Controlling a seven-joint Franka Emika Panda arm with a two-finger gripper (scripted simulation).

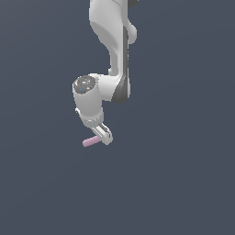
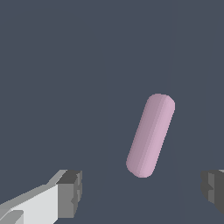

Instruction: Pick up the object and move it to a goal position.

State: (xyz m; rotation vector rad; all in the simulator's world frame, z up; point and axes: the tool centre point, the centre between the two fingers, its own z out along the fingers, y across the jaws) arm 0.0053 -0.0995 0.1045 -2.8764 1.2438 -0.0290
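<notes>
The object [image 1: 90, 142] is a small pale pink capsule with rounded ends, lying on the dark grey surface. In the exterior view it pokes out toward that view's left from just beneath my fingers. My gripper [image 1: 105, 136] hangs tilted over its other end. In the wrist view the object [image 2: 151, 135] lies slanted ahead of the gap, its near end close to the line between my fingertips. My gripper [image 2: 142, 192] is open, the grey pads [image 2: 70, 194] wide apart and touching nothing.
The white arm [image 1: 112, 55] comes down from the top of the exterior view. A plain dark grey surface [image 1: 183, 183] lies all around.
</notes>
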